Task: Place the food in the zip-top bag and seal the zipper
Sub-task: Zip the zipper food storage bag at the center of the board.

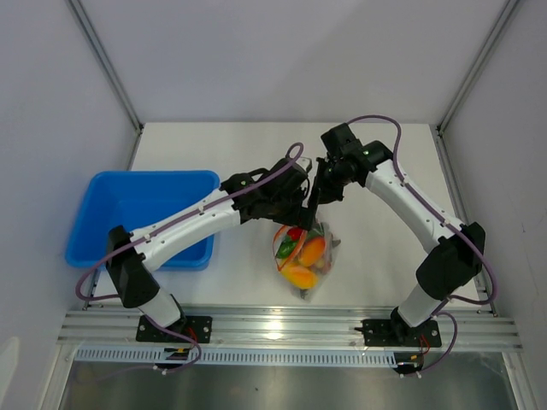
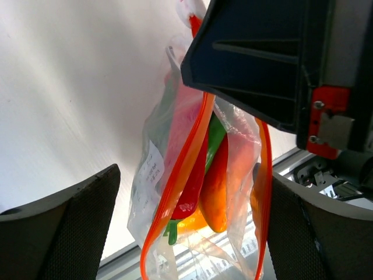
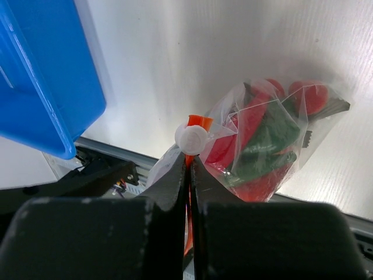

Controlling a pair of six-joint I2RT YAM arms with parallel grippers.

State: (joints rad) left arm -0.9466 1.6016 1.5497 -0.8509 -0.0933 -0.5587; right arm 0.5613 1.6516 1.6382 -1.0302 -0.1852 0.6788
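We see the white table [image 1: 385,171] beneath both sets of jaws, and the blue tray [image 1: 141,205] sits well off to the left of the left gripper [image 2: 187,175], whose jaws stand spread wide and grip nothing. The zip-top bag [image 2: 145,192] passes between those spread fingers, held up from above by the right gripper [image 3: 189,166], whose jaws are pinched tight. Inside the bag, below the right jaws, we make out yellow-orange mangoes [image 1: 312,250], a green pepper [image 3: 262,140] and red pieces [image 3: 315,96]. The red-orange zipper [image 2: 172,192] runs up into the closed right jaws, with a white round slider [image 3: 191,140] just at their tips
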